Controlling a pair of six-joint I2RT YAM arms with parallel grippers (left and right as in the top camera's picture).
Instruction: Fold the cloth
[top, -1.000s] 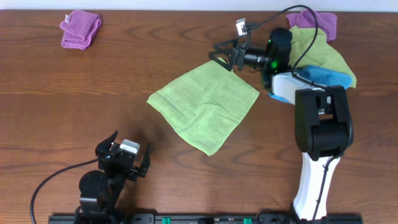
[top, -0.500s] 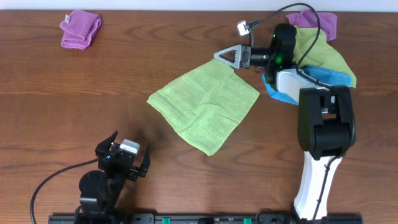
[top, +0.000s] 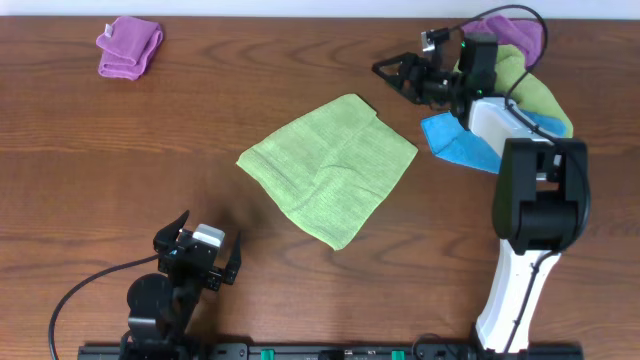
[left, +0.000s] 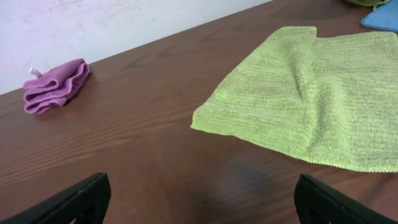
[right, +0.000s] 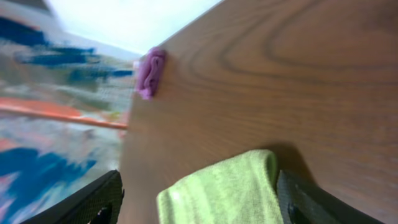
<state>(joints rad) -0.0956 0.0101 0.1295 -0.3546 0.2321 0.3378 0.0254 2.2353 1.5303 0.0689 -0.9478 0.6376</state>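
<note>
The green cloth (top: 330, 170) lies spread flat in the middle of the table, with a slight crease across it. It also shows in the left wrist view (left: 311, 93) and at the bottom of the right wrist view (right: 224, 190). My right gripper (top: 392, 78) is open and empty, raised just beyond the cloth's far right corner; the corner shows between its fingers (right: 199, 199). My left gripper (top: 207, 243) is open and empty at the near left, well short of the cloth (left: 199, 199).
A folded purple cloth (top: 130, 47) lies at the far left, also in the left wrist view (left: 56, 86) and the right wrist view (right: 151, 71). A blue cloth (top: 458, 143) and a pile of green and purple cloths (top: 520, 60) lie at the far right under the right arm.
My right gripper has moved down and to the right, away from the cloth's far corner. The cloth has stayed flat. The left arm has not moved.
</note>
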